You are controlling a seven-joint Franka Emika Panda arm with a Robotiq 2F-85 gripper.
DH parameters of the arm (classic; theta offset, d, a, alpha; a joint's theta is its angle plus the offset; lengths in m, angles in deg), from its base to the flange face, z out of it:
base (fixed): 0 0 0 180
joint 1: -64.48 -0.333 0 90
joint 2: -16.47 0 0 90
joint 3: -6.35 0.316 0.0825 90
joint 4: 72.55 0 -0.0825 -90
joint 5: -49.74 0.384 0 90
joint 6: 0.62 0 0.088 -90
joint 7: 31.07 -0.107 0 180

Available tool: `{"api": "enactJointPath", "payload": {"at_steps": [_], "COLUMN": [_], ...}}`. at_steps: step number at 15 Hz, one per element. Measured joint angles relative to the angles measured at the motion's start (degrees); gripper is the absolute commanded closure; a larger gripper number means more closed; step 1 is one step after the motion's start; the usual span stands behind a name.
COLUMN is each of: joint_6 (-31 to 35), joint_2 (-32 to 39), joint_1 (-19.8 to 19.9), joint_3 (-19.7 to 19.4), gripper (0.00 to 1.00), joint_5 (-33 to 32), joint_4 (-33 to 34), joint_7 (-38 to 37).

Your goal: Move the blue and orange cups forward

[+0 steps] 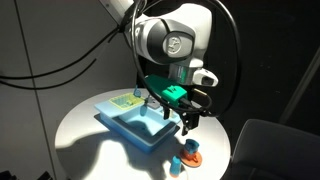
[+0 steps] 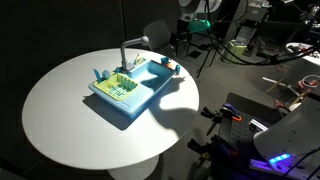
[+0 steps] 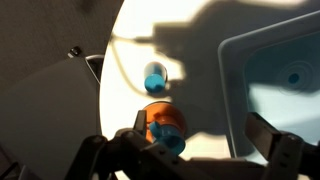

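Note:
In the wrist view a small light blue cup lies on the white table, left of the toy sink. Just below it sits the orange cup with another small blue piece against it. My gripper hangs open above them. Its left finger is over the orange cup and its right finger is over the sink's edge, with nothing held. In an exterior view the blue cup and orange cup stand near the table's rim, below the gripper. The orange cup also shows beside the sink from another angle.
The light blue toy sink with a faucet fills the middle of the round white table. Small items sit on its green drainboard. A dark chair stands past the table's rim near the cups.

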Motion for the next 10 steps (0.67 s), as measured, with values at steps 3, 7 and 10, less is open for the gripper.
{"api": "enactJointPath", "payload": {"at_steps": [3, 7, 10], "joint_6": [0.1, 0.6, 2.8], "joint_2": [0.0, 0.2, 1.1], "joint_1": [0.3, 1.6, 2.3], "joint_3": [-0.8, -1.9, -1.9], "gripper": [0.0, 0.0, 0.0], "joint_5": [-2.3, -3.5, -3.5], "joint_4": [-0.2, -0.9, -1.7], "joint_7": [-1.5, -1.9, -1.9]}}
